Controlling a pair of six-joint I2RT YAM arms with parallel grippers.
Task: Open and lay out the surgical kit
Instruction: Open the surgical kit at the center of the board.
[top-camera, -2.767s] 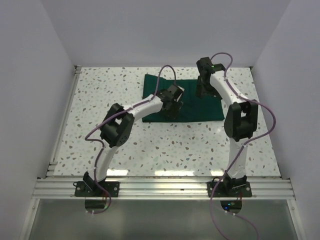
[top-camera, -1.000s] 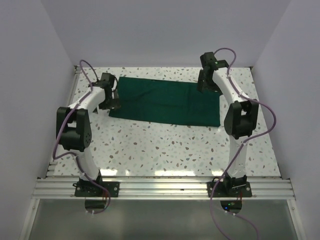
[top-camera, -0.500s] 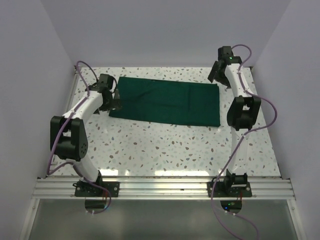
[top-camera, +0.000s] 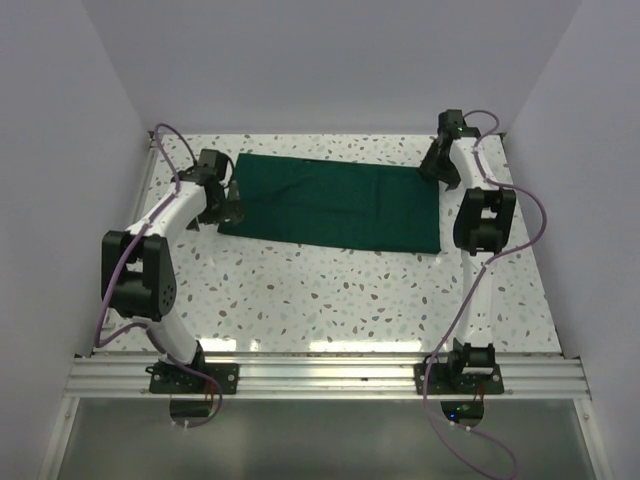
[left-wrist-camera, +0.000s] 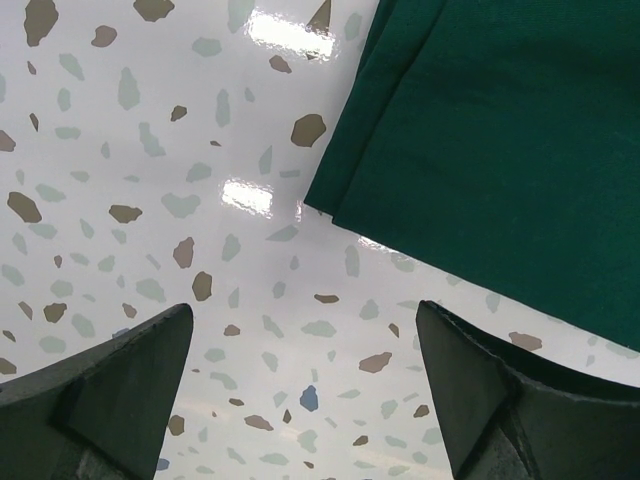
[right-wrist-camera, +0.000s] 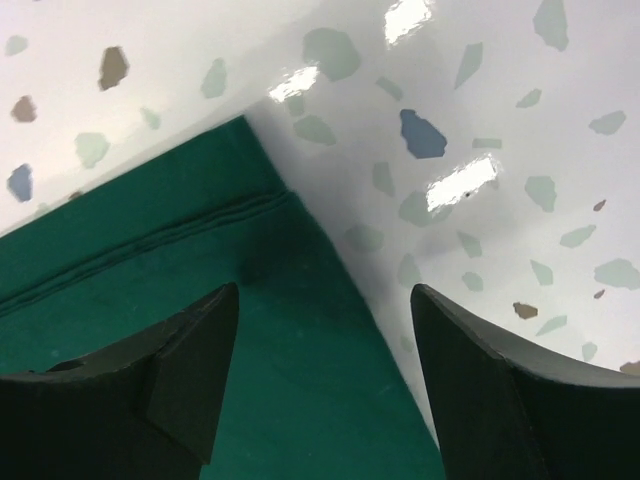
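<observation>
Both pincers are basically doing nothing with the cloth right now. The left gripper (left-wrist-camera: 305, 400) has its jaws spread wide with nothing between them, just speckled table (left-wrist-camera: 150, 150) underneath, and the corner of the dark green cloth (left-wrist-camera: 500, 150) sits a bit beyond and to one side of it, not touched by either finger. The right gripper (right-wrist-camera: 325, 390) is spread less wide and holds nothing either. It hangs right over a corner of the cloth (right-wrist-camera: 150, 290), one finger above the green and the other above bare table (right-wrist-camera: 480, 120); whether the tips touch anything can't be told from here. The overhead view gives the layout the wrist cams don't: the cloth (top-camera: 335, 205) lies flat as one long rectangle across the far half of the table (top-camera: 330, 290), with the left gripper (top-camera: 228, 203) at its left end and the right gripper (top-camera: 437, 165) at its far right corner. The wrist cams give detail the overhead misses: the left one shows a second layer edge running along the cloth's border, and the right one shows a stitched hem line near the corner.
</observation>
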